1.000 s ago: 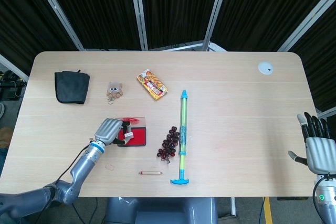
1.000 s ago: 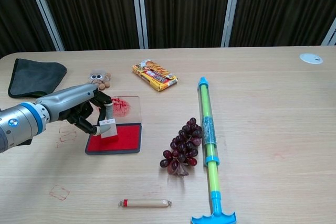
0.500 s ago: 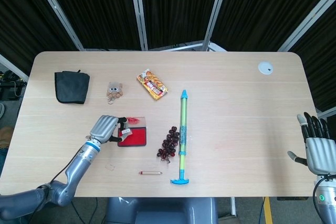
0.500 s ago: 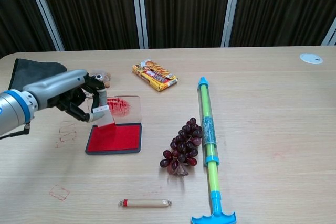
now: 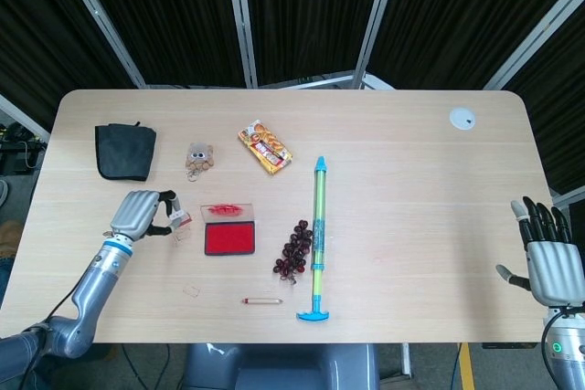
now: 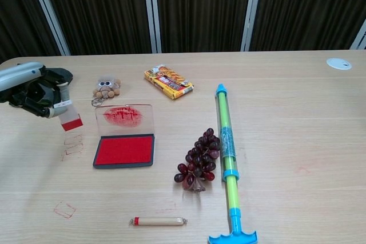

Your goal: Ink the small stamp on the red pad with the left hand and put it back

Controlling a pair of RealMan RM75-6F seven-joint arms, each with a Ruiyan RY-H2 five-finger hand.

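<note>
My left hand holds the small stamp, a white block with a red inked face, pinched in its fingers. The stamp hangs above the table, left of the red ink pad. The pad lies open in its black case, its clear lid smeared with red behind it. Faint red stamp marks show on the table just under the stamp. My right hand is at the far right edge in the head view, fingers spread, holding nothing.
Dark grapes and a long green-and-blue water squirter lie right of the pad. A small wrapped sausage lies near the front edge. A snack packet, a small plush toy and a black cloth lie further back.
My left hand has lifted the stamp off the red pad and carried it leftward, clear of the pad. The right hand has not moved.
</note>
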